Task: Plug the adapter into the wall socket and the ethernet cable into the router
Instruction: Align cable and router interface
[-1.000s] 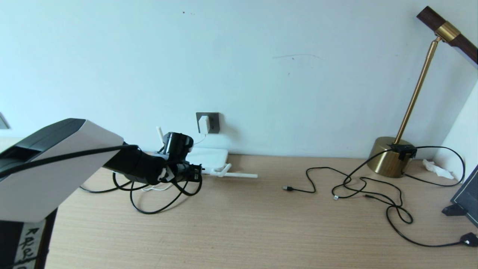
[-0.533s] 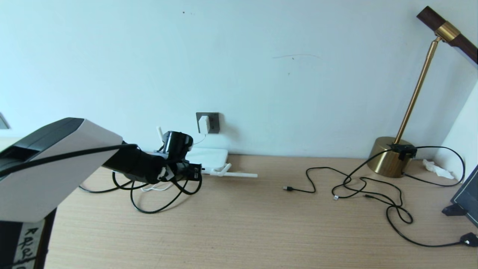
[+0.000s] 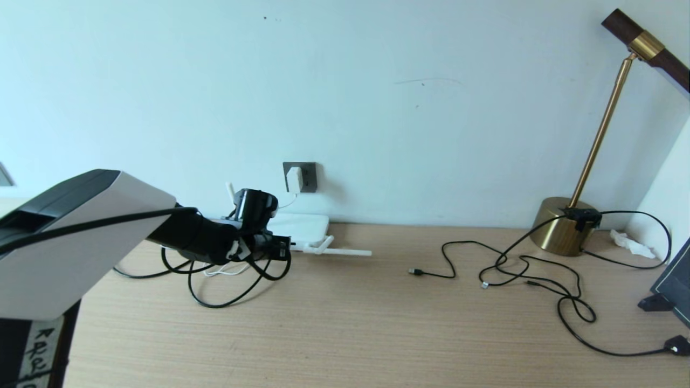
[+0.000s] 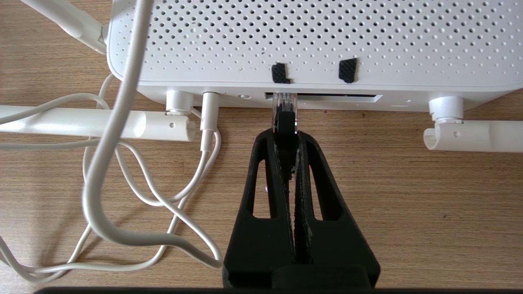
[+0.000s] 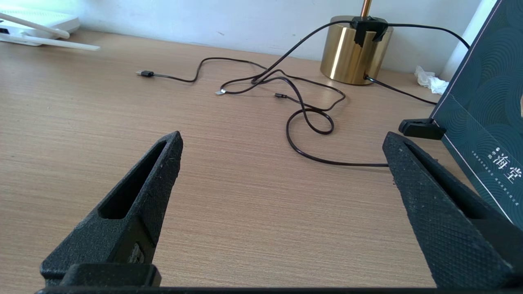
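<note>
The ethernet cable (image 3: 226, 291) lay in black loops on the wooden desk (image 3: 345, 334) nearest the robot, rising from there to the left gripper (image 4: 286, 134), which was clamped on the cable's end just behind its clear plug (image 4: 283, 107). In the left wrist view the two black fingers (image 4: 261, 179) were pressed almost together around the dark cable boot, and the clear plug reached the long port slot in the router's (image 4: 310, 45) near edge; how far it sat inside could not be told. Beside that slot a thin white cord (image 4: 122, 122) was plugged into the router and trailed in loose loops over the desk, and two white antennas (image 4: 94, 122) lay folded flat along the same edge.

The right gripper (image 5: 282, 151) hung low over the desk on the right side, out of the head view, its fingers (image 5: 143, 196) spread wide with nothing between them. Ahead of it thinner black USB cables (image 5: 302, 106) sprawled across the wood, with a dark green box (image 5: 486, 102) leaning just beside them.

Farther back the router (image 3: 299, 225) sat against the wall. Above it, the adapter (image 3: 294, 179) was seated in the wall socket (image 3: 308, 175), its cord dropping toward the router. At the far right stood a brass lamp (image 3: 560, 229), a crumpled tissue (image 3: 628, 242) near its base.
</note>
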Motion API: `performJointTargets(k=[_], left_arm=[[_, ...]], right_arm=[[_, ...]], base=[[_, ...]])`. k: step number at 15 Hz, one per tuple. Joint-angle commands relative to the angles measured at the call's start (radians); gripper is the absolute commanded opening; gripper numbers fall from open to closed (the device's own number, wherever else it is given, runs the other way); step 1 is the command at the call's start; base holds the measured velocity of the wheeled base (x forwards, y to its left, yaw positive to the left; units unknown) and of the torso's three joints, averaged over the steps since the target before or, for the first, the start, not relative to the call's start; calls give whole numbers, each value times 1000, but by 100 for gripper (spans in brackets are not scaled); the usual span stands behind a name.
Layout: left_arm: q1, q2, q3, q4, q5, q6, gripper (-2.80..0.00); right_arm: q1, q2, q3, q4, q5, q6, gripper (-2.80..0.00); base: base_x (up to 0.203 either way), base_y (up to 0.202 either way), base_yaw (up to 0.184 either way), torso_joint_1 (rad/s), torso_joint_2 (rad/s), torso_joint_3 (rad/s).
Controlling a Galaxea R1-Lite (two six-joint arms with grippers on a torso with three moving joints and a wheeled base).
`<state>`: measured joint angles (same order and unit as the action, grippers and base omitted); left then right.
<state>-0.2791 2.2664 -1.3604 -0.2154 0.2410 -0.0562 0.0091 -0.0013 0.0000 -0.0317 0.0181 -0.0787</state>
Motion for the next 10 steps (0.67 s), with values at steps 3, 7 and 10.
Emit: performJointTargets(k=[3, 7, 10], left_arm=[[8, -1, -5, -2, -11, -1, -280], [11, 1, -16, -1, -11, -1, -280], [12, 3, -19, -1, -11, -1, -280]], right_arm=[[0, 1, 11, -1, 0, -1, 0], [0, 1, 11, -1, 0, -1, 0], [1, 1, 11, -1, 0, -1, 0]], base=[[0, 0, 0, 0, 0, 0], [0, 0, 0, 0, 0, 0], [0, 0, 0, 0, 0, 0]])
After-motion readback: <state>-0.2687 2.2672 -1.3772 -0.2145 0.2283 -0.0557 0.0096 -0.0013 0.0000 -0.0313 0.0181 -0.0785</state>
